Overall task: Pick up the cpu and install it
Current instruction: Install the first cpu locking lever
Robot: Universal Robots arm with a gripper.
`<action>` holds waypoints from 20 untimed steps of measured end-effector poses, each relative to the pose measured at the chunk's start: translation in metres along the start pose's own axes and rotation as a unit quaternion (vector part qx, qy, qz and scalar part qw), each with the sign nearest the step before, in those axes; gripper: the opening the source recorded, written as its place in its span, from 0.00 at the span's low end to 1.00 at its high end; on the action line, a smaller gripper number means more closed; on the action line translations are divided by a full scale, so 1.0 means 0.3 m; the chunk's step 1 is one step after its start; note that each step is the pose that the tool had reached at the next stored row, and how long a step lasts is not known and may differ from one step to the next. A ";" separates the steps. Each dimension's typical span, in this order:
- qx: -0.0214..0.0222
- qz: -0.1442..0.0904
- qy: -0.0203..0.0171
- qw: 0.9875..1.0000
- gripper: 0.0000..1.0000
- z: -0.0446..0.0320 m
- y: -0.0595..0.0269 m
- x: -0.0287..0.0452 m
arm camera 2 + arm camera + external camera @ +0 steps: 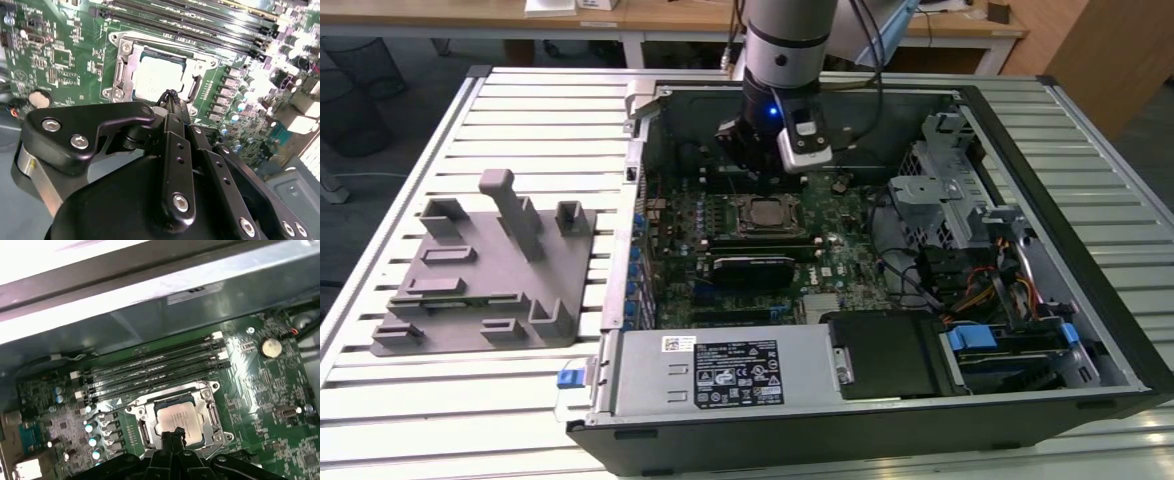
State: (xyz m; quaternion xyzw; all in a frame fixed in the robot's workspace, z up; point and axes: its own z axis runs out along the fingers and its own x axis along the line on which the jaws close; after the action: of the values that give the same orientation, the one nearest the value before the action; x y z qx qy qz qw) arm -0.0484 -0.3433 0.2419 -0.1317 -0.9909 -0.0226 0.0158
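The cpu (765, 212), a small square chip with a pale silver top, lies flat inside its metal socket frame (120, 70) on the green motherboard (841, 215) of the open computer case (1067, 230). Both wrist views look down on the cpu (157, 77) (177, 417) just past my fingertips. My gripper (750, 172) hangs above the board, slightly behind the socket in the exterior view. Its black fingers are pressed together at the tips, and the gripper (170, 94) (175, 431) is shut with nothing held between them.
A grey plastic tray with upright pegs (487, 270) lies on the slatted table at the exterior view's left. Inside the case are long memory slots (150, 370), a coin battery (271, 346), the power supply (720, 370) in front and a drive cage with cables (947, 190) at the right.
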 end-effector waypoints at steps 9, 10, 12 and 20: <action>-0.011 -0.031 -0.022 0.999 0.11 0.004 -0.001 0.005; -0.012 -0.040 -0.022 0.999 0.11 0.005 -0.001 0.005; -0.012 -0.058 -0.021 0.998 0.11 0.005 -0.001 0.004; -0.031 -0.075 -0.005 0.997 0.11 0.002 -0.002 0.007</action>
State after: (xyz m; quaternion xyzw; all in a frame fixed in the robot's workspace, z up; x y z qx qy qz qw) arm -0.0506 -0.3432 0.2414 -0.0575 -0.9969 -0.0540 0.0049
